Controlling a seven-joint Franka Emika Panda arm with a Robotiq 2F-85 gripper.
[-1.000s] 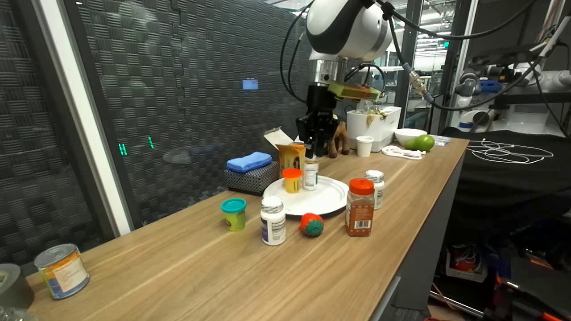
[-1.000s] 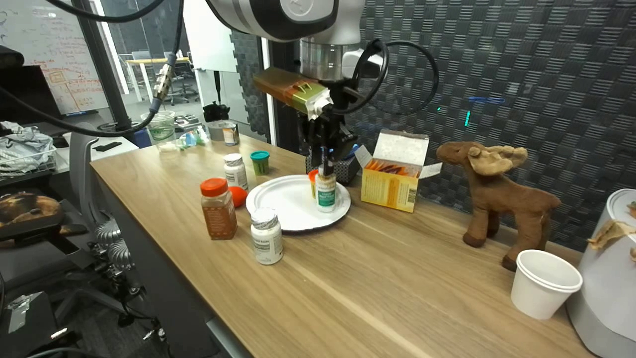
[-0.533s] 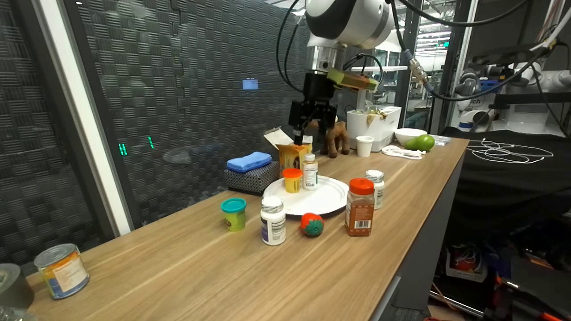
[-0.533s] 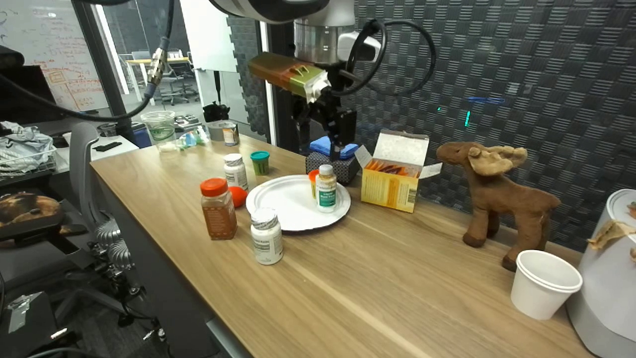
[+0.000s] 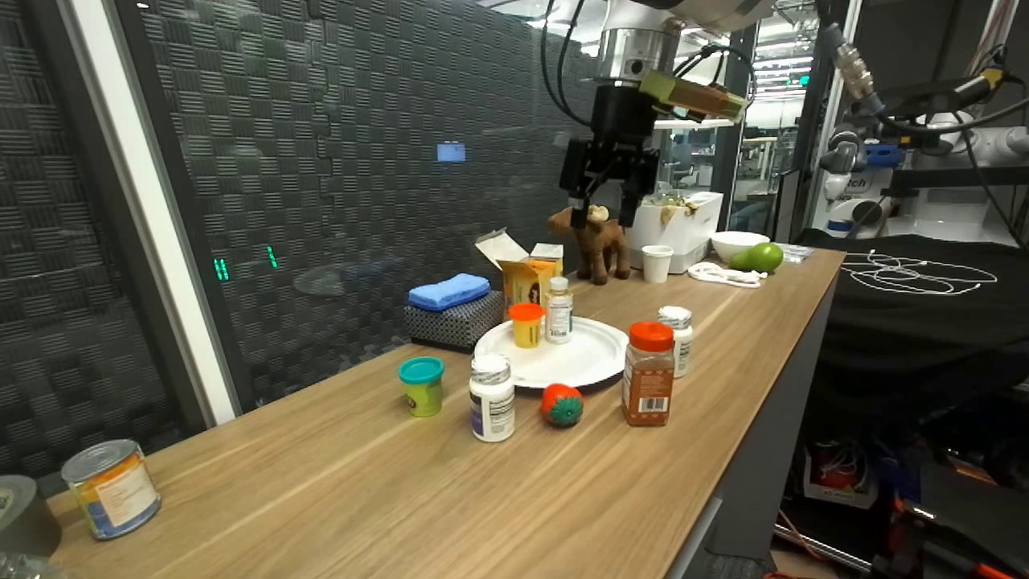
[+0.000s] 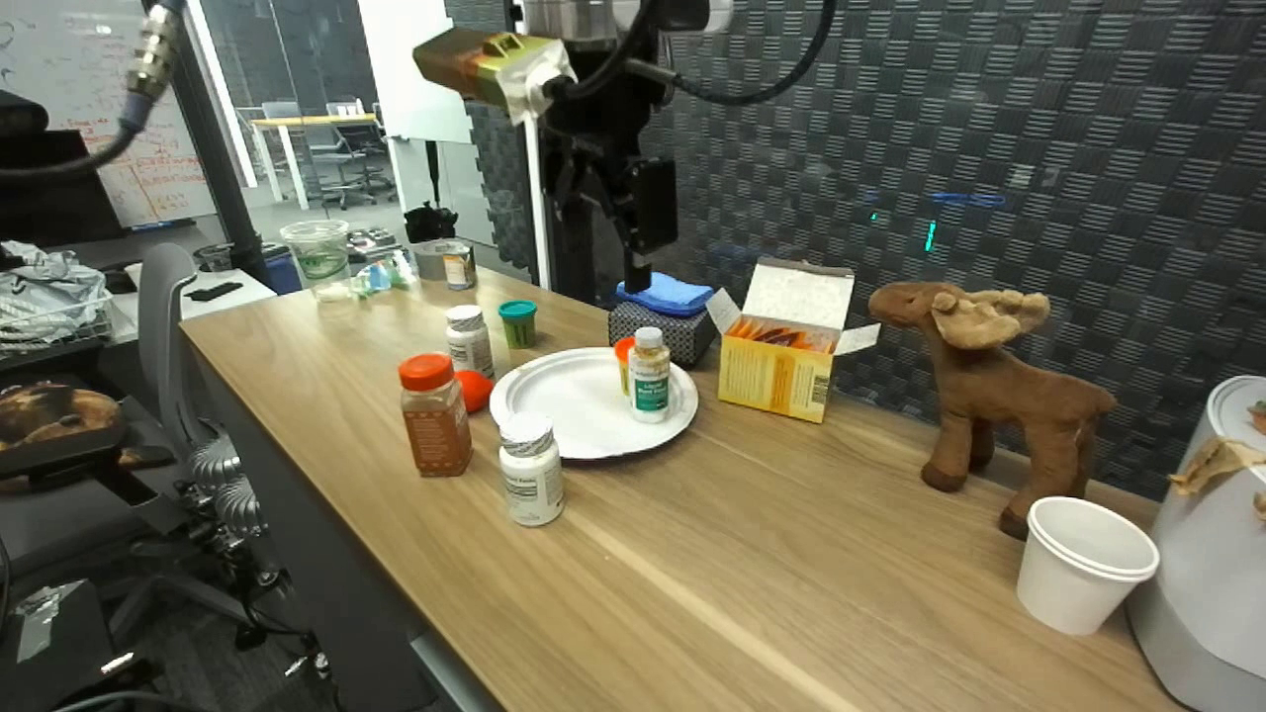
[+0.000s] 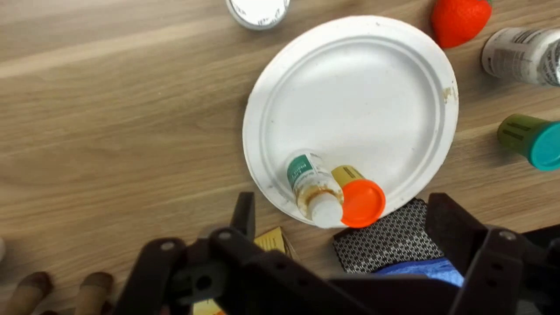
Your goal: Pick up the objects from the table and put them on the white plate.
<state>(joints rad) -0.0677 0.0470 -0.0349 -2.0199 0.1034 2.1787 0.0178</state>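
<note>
Wrist view: gripper (image 7: 341, 214) spread, empty; bottle (image 7: 318, 188) and tub (image 7: 362, 203) stand on plate (image 7: 358, 100), near its rim, presumably leaving room for more.

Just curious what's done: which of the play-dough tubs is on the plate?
The orange-lidded play-dough tub, standing on the white plate; the teal-lidded tub stands on the table.

Bottle (image 7: 313, 186), tub (image 7: 362, 201) on plate (image 7: 358, 92); gripper (image 7: 341, 214) spread
</note>
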